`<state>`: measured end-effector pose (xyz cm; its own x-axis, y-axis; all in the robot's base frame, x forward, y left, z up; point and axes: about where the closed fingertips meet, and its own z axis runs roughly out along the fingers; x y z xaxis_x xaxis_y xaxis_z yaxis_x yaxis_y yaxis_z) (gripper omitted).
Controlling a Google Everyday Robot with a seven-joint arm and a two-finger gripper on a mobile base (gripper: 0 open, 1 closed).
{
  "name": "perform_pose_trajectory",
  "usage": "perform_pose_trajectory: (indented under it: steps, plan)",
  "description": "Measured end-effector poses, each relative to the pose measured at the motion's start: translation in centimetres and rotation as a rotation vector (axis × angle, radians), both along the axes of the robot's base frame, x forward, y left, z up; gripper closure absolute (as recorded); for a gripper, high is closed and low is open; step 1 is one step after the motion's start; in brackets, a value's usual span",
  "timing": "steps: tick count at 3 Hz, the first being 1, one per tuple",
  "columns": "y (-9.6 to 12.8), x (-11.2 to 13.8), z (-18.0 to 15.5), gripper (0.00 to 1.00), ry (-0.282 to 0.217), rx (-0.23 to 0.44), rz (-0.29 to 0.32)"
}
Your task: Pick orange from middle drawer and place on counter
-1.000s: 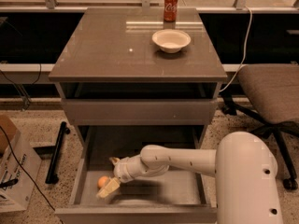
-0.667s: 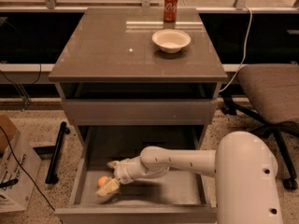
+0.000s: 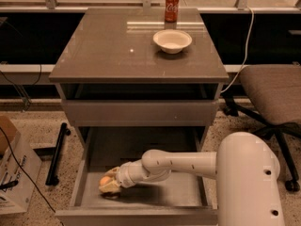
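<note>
The middle drawer [image 3: 155,145] is pulled open below the counter [image 3: 108,46]. The orange [image 3: 105,180] lies on the drawer floor near its front left corner. My gripper [image 3: 109,184] reaches down into the drawer from the right on a white arm, and its pale fingers [image 3: 113,187] sit around the orange, touching it. The orange is partly hidden by the fingers. The counter holds no orange.
A white bowl [image 3: 172,40] and a red soda can [image 3: 171,6] stand on the counter's far right. An office chair [image 3: 270,95] is to the right of the cabinet. A cardboard box [image 3: 11,173] and a black bar [image 3: 57,152] lie on the floor at the left.
The gripper has drawn slightly in over the orange; the arm has barely moved. The orange stays on the drawer floor.
</note>
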<state>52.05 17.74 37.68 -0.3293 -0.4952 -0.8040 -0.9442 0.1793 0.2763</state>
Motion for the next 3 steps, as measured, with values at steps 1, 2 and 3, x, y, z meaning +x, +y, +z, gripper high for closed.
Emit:
perform_pose_trajectory:
  steps: [1, 2, 3]
  plan:
    - [-0.8, 0.9, 2.2, 0.96, -0.026, 0.044, -0.024]
    - [-3.6, 3.1, 8.0, 1.0, -0.094, 0.162, -0.05]
    - [-13.2, 5.1, 20.5, 1.0, -0.256, 0.333, -0.027]
